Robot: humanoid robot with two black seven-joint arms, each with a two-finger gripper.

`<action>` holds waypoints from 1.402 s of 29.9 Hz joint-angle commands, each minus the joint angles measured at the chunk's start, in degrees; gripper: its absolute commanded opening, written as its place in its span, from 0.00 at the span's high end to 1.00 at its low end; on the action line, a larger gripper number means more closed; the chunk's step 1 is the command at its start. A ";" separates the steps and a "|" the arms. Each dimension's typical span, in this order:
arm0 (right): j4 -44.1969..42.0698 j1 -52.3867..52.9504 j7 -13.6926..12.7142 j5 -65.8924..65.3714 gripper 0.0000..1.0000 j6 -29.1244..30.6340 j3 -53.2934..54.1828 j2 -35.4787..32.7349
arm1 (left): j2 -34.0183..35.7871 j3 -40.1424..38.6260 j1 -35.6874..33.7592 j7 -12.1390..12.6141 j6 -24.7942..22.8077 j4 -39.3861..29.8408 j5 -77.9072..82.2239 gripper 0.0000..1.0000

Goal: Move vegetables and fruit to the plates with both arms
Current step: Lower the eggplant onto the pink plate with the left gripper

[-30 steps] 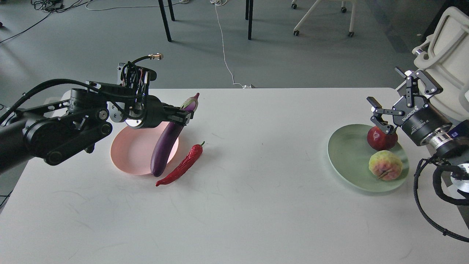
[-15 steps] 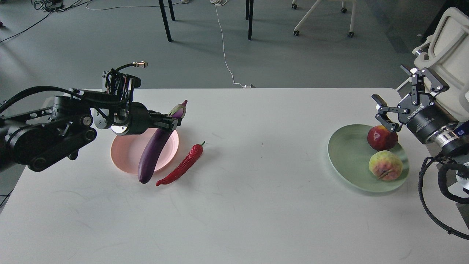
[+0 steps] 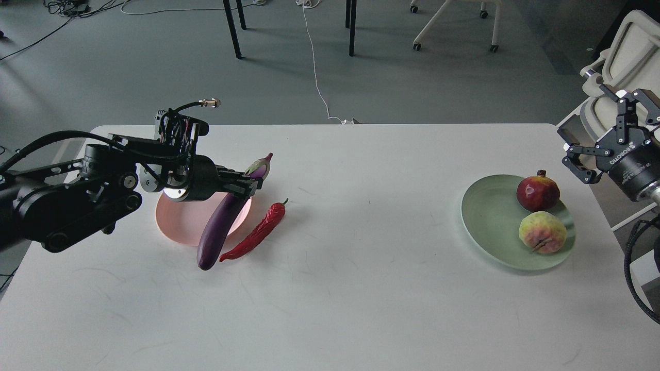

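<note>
Glossy purple eggplant (image 3: 223,220) up front — long, smooth, slightly curved, its long axis running from a pale green-purple stem cap at 1 o'clock down to a blunt rounded tip at 7 o'clock. The left end effector (image 3: 251,183) is clenched on it just below the cap, the body slanting across the right edge of the pale pink plate (image 3: 178,226), a shallow round dish, with the tip past the plate's rim over the white bench (image 3: 361,299). Just beside it, at the eggplant's 3 o'clock, lies the wrinkled red chilli pepper (image 3: 256,232) on the bench, nearly parallel, green stalk pointing to 1 o'clock, its narrow tail close to the eggplant's tip.

Over at the right, the mint green plate (image 3: 490,221), faintly ridged, carries the round dark-red pomegranate (image 3: 538,192), crown up, and at its 6 o'clock the bumpy yellow-green fruit (image 3: 542,232), blushed pink. The right end effector (image 3: 593,134) hangs released — fingers spread, apart from the pomegranate at the effector's 8 o'clock.
</note>
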 commanded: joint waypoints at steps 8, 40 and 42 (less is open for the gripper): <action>-0.38 -1.24 0.01 0.02 0.03 -0.34 0.26 2.72 | 0.30 -0.18 1.81 -0.22 0.31 -1.14 0.01 0.90; 2.52 0.17 0.01 -0.16 0.01 -0.34 0.52 4.57 | -1.11 0.00 1.81 -1.45 2.34 6.51 8.36 0.89; 2.52 0.17 0.01 -0.16 0.01 -0.34 0.61 4.57 | -1.29 0.00 1.81 -1.36 2.16 7.20 8.36 0.88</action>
